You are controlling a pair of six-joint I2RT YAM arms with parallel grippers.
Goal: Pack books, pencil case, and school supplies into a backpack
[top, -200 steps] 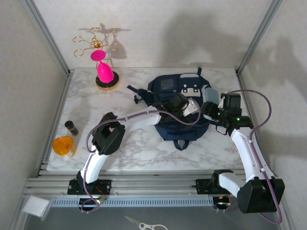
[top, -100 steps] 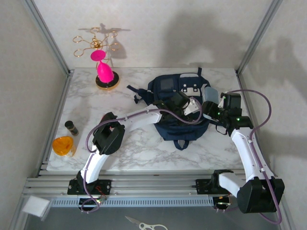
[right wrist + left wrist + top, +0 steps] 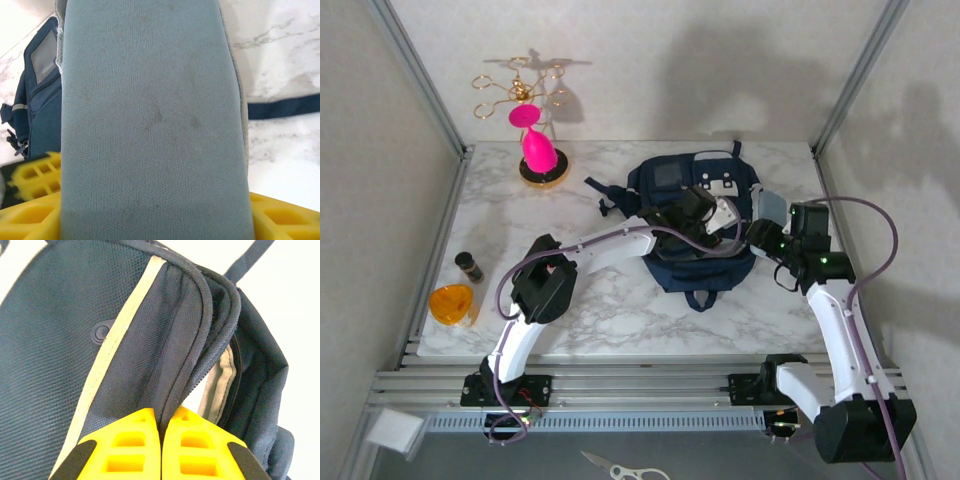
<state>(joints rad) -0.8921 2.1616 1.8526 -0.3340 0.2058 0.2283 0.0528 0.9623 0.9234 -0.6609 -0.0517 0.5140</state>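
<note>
- Navy woven fabric, soft and floppy: the backpack [image 3: 65, 340] lies flat on the worktop [image 3: 610, 310] and stretches away ahead of my left tool [image 3: 161, 422].
- My left tool is pressed together on the piped edge of the bag's opening. A thin fold of fabric is pinched between its yellow fingers, and the zip gap with its pale lining opens just to the right of them.
- That edge looks limp, so I judge the mouth will sag shut unless I lift it. The hold is best taken on the firmer piping, not on the slack panel.
- My right tool [image 3: 155, 212] pinches the pencil case [image 3: 150, 100] across its width, one finger on each long side. The pouch runs away ahead of the tool, with the bag off to the front-left.
- The pouch looks like soft knit, light and squashy. I judge it may bend or slide in the grip, so a firm hold across the width suits it, feeding it end-first into the gap.
</note>
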